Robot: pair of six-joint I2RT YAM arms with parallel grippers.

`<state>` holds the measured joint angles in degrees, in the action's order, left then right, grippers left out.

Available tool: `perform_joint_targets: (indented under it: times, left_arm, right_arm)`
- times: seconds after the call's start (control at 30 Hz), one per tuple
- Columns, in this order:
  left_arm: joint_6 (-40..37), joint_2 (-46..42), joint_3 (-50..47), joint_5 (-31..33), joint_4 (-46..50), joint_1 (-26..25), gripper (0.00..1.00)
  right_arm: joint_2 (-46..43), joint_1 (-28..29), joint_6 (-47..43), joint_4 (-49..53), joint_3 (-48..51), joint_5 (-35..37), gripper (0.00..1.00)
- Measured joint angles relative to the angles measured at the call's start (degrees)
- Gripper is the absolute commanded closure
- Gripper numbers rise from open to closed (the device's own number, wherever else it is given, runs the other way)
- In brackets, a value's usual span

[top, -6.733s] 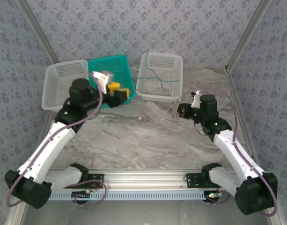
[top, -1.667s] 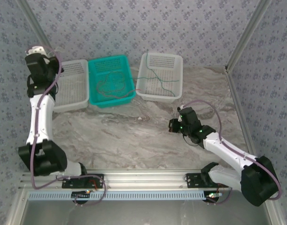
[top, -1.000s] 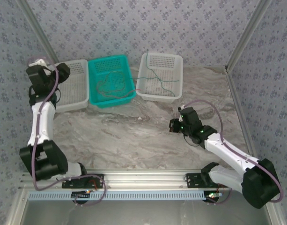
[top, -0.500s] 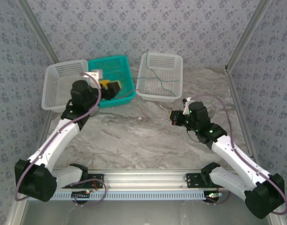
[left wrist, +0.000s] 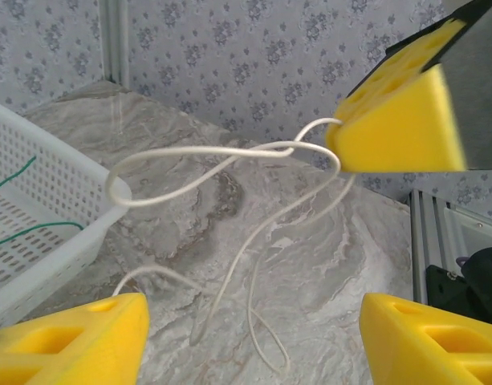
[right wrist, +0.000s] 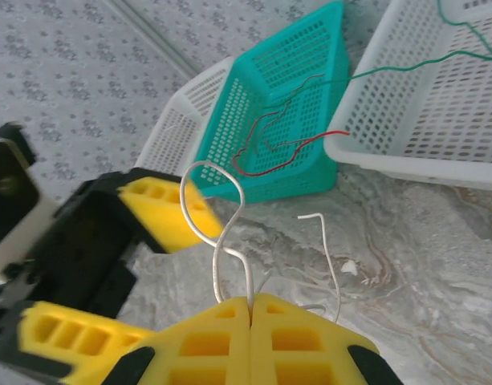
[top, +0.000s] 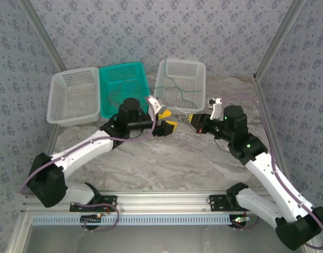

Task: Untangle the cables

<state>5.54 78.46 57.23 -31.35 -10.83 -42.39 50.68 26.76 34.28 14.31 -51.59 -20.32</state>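
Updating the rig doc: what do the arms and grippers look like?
The left arm and right arm have white shells with black joints and bases. A mauve hose loops along each. The left gripper and right gripper have black bodies and yellow block fingers with slotted recesses.

Right gripper (right wrist: 250, 305) pinching a white cable (right wrist: 216, 241) over the marbled table (right wrist: 406, 265).

Its yellow fingers (right wrist: 205, 337) are pressed together on the cable, which rises from the pinch in a loose S-loop (a second white strand hooks up just beside it). The left gripper (right wrist: 169, 289) sits near on the left with its fingers spread apart. Behind, a red cable (right wrist: 290, 148) lies at the teal basket (right wrist: 302, 72), and a green cable (right wrist: 406, 62) runs across the white basket (right wrist: 406, 136) beside it.
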Motion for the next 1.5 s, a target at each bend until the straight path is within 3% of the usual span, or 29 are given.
perform_joint_targets:
  times: [0.2,0.37,0.67,0.87,1.0,1.2,1.33,1.5]
  left_arm:
    - [0.5,3.8,2.3,-2.9,-4.5,-0.5,0.37]
    - [1.5,5.2,2.3,-3.8,-7.3,-0.5,0.63]
    - [1.9,5.7,2.3,-3.6,-8.4,-0.5,1.0]
    - [2.6,5.3,1.2,-1.9,-10.4,-0.4,1.0]
    - [4.2,1.0,-3.0,0.4,-11.2,0.9,1.0]
    - [4.6,-10.8,-4.3,10.4,-5.6,5.0,1.0]
    - [5.3,-18.7,-6.1,15.7,-0.1,7.1,1.0]
    - [8.2,-26.1,-9.0,21.8,3.7,14.3,1.0]
  right_arm:
    - [0.0,0.3,0.8,-1.7,-0.1,-2.0,1.0]
    - [0.0,0.4,1.5,-2.2,-0.7,-2.6,1.0]
    - [-0.4,0.4,2.4,-2.7,-1.4,-3.1,1.0]
    - [-1.8,0.2,1.7,-1.8,-1.4,-1.0,1.0]
    - [-2.9,-1.3,-1.9,2.9,-1.5,4.6,1.0]
    - [-4.2,-8.1,-5.9,7.3,1.6,12.3,1.0]
    - [-4.8,-13.6,-6.0,7.5,5.5,11.7,1.0]
    - [-4.8,-18.0,-4.9,8.5,9.3,12.2,1.0]
